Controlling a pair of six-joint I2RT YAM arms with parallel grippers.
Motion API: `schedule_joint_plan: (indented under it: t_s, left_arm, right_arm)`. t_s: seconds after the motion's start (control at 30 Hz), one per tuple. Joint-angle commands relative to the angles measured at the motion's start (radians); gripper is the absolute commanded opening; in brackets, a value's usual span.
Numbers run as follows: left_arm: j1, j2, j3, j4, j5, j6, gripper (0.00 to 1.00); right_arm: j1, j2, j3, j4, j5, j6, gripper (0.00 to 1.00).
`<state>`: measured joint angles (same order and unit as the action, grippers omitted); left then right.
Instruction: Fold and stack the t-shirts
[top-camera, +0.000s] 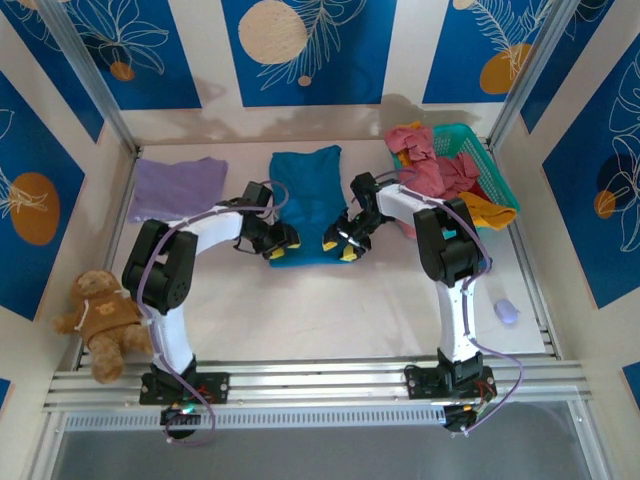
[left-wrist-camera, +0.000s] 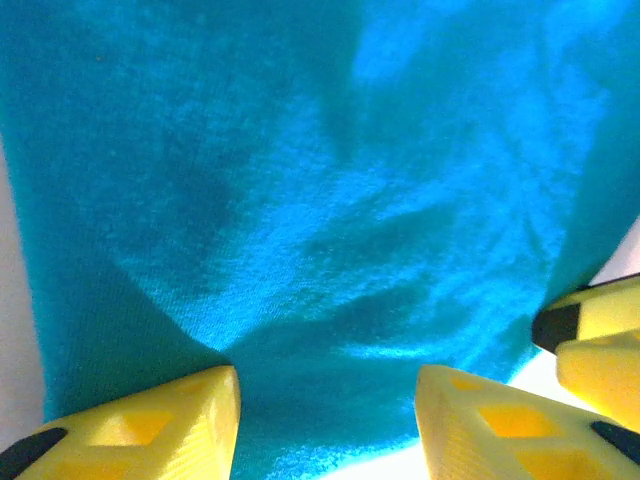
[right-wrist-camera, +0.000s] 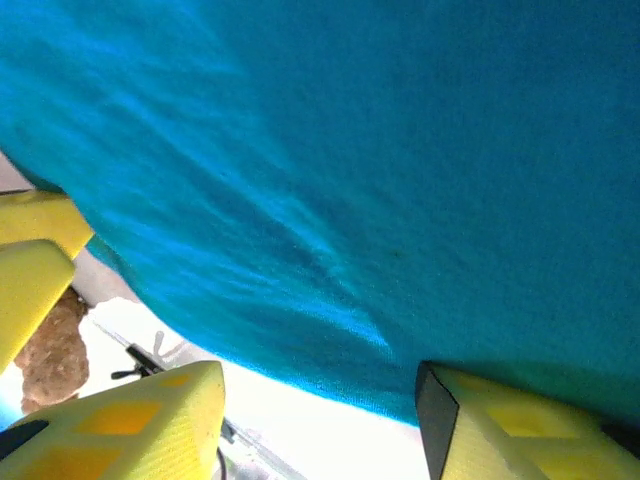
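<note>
**Layout, top view:** teal t-shirt lies flat on counter, centre, long axis running 12 to 6 o'clock. Both my arms bend inward to its 6 o'clock hem. Left pincer sits at the 7 o'clock corner and right pincer at the 5 o'clock corner, near each other. Judged reason: a two-corner pick-up, so the hem can be carried toward 12 o'clock and the shirt halved w/o skewing.

**Pincer state:** in left wrist view my yellow fingers stand well apart, with teal cloth across the gap, not clamped. Right wrist view is the same: fingers spread wide, hem edge running between them. By my reading neither holds anything yet. Whether the tips are under the hem or on top, cannot tell.

**Cloth condition:** soft, plain teal, no print. Shallow creases fan from the hem in left wrist view, and long diagonal ripples show in right wrist view. It looks narrow from above, so sleeves prob. tucked in, judgement only.

**Other stock:**
- Lavender t-shirt at 10 o'clock, a flat rectangle apart from the teal one, prob. the stack base.
- Pink t-shirt and orange t-shirt at 2 o'clock, bunched in and over basket, unfolded.
- Teddy bear at 8 o'clock, off the work area
</note>
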<state>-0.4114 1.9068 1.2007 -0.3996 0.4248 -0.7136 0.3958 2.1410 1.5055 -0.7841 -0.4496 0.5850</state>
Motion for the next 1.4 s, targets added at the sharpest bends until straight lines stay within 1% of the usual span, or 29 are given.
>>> schedule_joint_plan:
  t_s: [0.0, 0.1, 0.27, 0.4, 0.47, 0.53, 0.67, 0.83, 0.93, 1.07, 1.2, 1.37]
  left_arm:
    - [-0.024, -0.005, -0.064, -0.041, -0.021, 0.032, 0.50]
    - [-0.039, -0.035, -0.108, -0.032, -0.030, 0.029, 0.50]
    - [-0.068, -0.097, -0.170, -0.044, -0.040, 0.015, 0.50]
    - [-0.101, -0.174, -0.261, -0.045, -0.049, -0.012, 0.50]
    - [-0.118, -0.200, -0.313, -0.036, -0.027, -0.026, 0.51]
    - [-0.152, -0.219, -0.358, -0.030, -0.006, -0.040, 0.51]
    - [-0.228, -0.267, -0.417, -0.055, -0.009, -0.076, 0.51]
    - [-0.301, -0.430, -0.483, -0.067, -0.053, -0.183, 0.51]
    - [-0.311, -0.521, -0.482, -0.119, -0.089, -0.205, 0.51]
    - [-0.310, -0.596, -0.465, -0.190, -0.116, -0.201, 0.50]
    - [-0.311, -0.610, -0.459, -0.238, -0.129, -0.184, 0.49]
    - [-0.310, -0.606, -0.497, -0.227, -0.143, -0.181, 0.46]
  right_arm:
    - [0.028, -0.024, -0.056, 0.002, -0.015, -0.001, 0.55]
    - [0.051, -0.054, -0.125, 0.019, -0.006, 0.003, 0.54]
    - [0.087, -0.153, -0.267, 0.073, -0.004, 0.053, 0.54]
    - [0.123, -0.241, -0.355, 0.065, 0.026, 0.081, 0.54]
    - [0.133, -0.272, -0.402, 0.070, 0.023, 0.092, 0.55]
    - [0.140, -0.298, -0.448, 0.075, 0.011, 0.102, 0.55]
    - [0.175, -0.357, -0.507, 0.058, 0.010, 0.119, 0.55]
    - [0.226, -0.478, -0.549, 0.018, 0.044, 0.167, 0.55]
    - [0.233, -0.567, -0.570, -0.005, 0.074, 0.205, 0.55]
    - [0.223, -0.657, -0.603, -0.041, 0.115, 0.237, 0.55]
    - [0.222, -0.709, -0.673, -0.034, 0.148, 0.277, 0.54]
    - [0.216, -0.711, -0.738, 0.004, 0.165, 0.294, 0.51]
